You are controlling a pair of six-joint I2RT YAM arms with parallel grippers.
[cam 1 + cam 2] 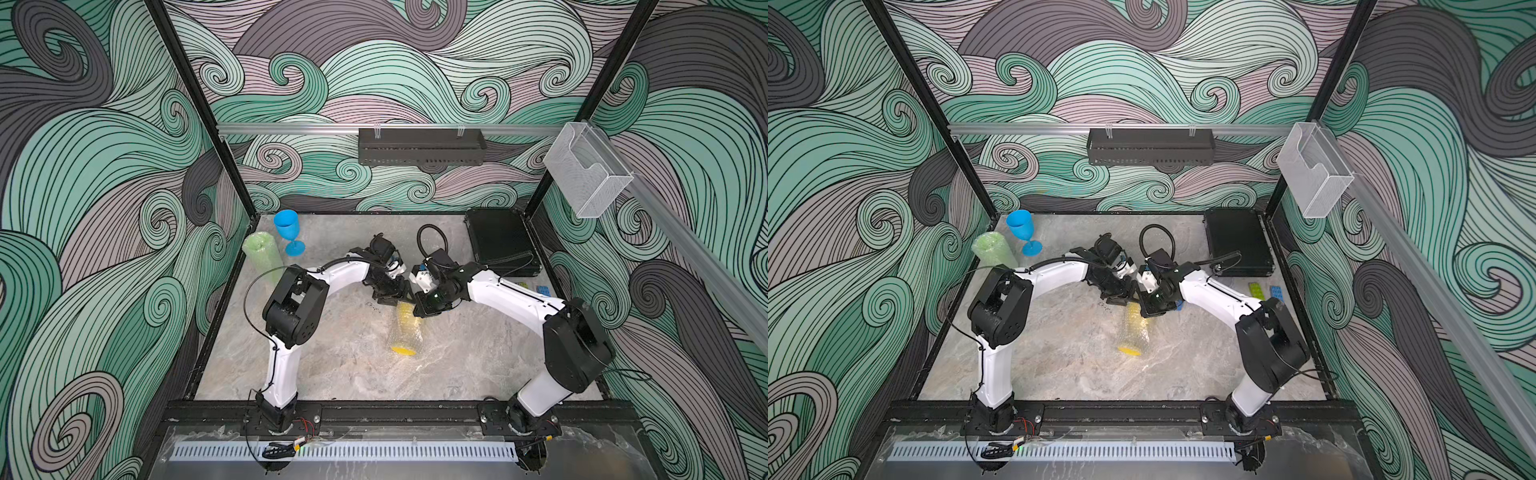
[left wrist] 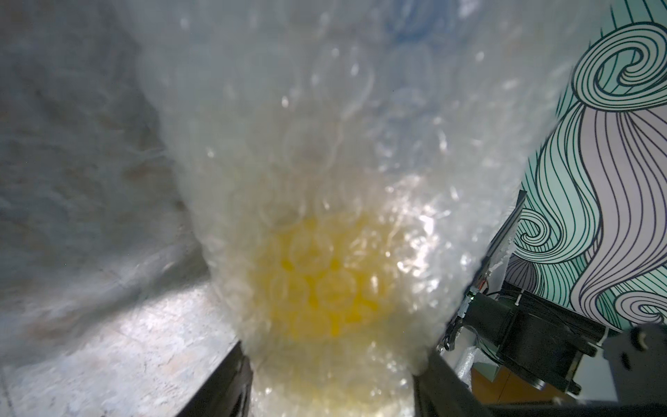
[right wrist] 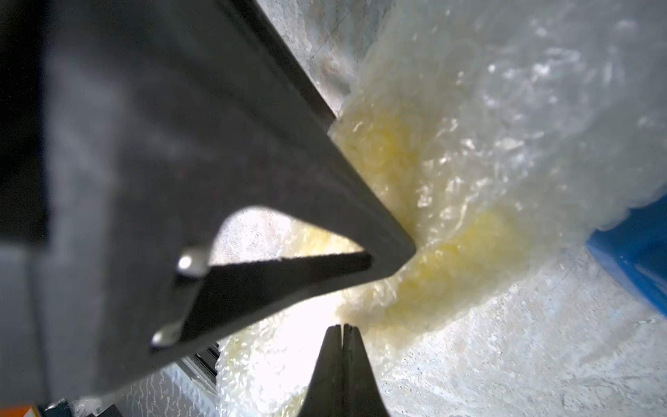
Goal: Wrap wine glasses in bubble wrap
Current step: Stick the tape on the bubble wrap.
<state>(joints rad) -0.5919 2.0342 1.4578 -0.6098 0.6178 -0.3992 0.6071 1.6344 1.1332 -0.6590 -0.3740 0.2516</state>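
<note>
The yellow wine glass lies on its side mid-table, rolled in bubble wrap. My left gripper is at its far end; in the left wrist view its fingers press both sides of the wrapped glass, so it is shut on it. My right gripper is shut, its tips against the edge of the wrap beside the left finger. The blue wine glass stands bare at the back left. The green wine glass stands wrapped next to it.
A black case lies at the back right, with small green and blue items beside it. A blue object sits close to the wrapped yellow glass. A black basket and a clear bin hang on the rails.
</note>
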